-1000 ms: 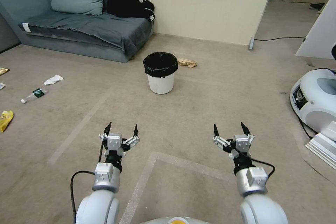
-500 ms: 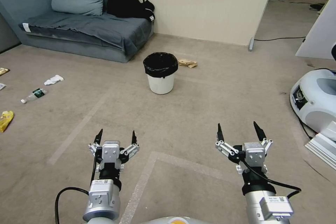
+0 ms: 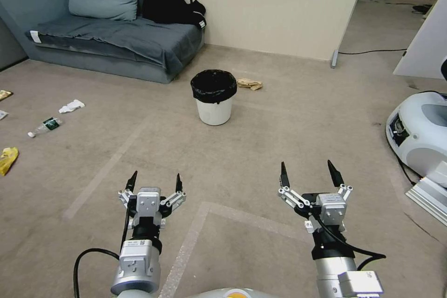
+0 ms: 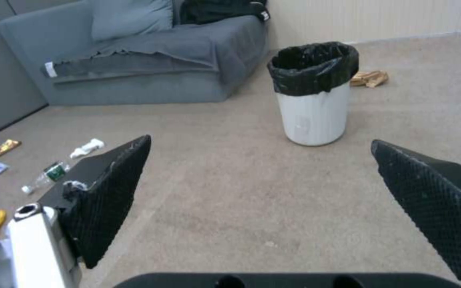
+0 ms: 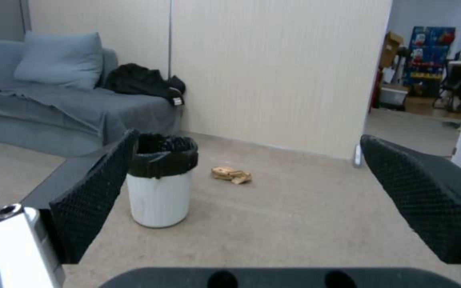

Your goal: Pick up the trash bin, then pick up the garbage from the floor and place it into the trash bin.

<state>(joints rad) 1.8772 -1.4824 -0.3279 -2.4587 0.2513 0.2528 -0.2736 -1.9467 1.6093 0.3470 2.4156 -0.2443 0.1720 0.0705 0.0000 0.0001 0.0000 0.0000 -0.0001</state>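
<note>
Head view shows you both arms held high over the carpet: left gripper and right gripper spread wide, empty, well short of the trash bin.

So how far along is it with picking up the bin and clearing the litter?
Nothing is done yet. The trash bin stands on the carpet, ungrasped. The left gripper and right gripper are both open and empty, well short of it. All still to do: lifting the bin, then collecting the brown paper bag behind it, and the tissue, bottle and yellow wrapper on the robot's left.
</note>
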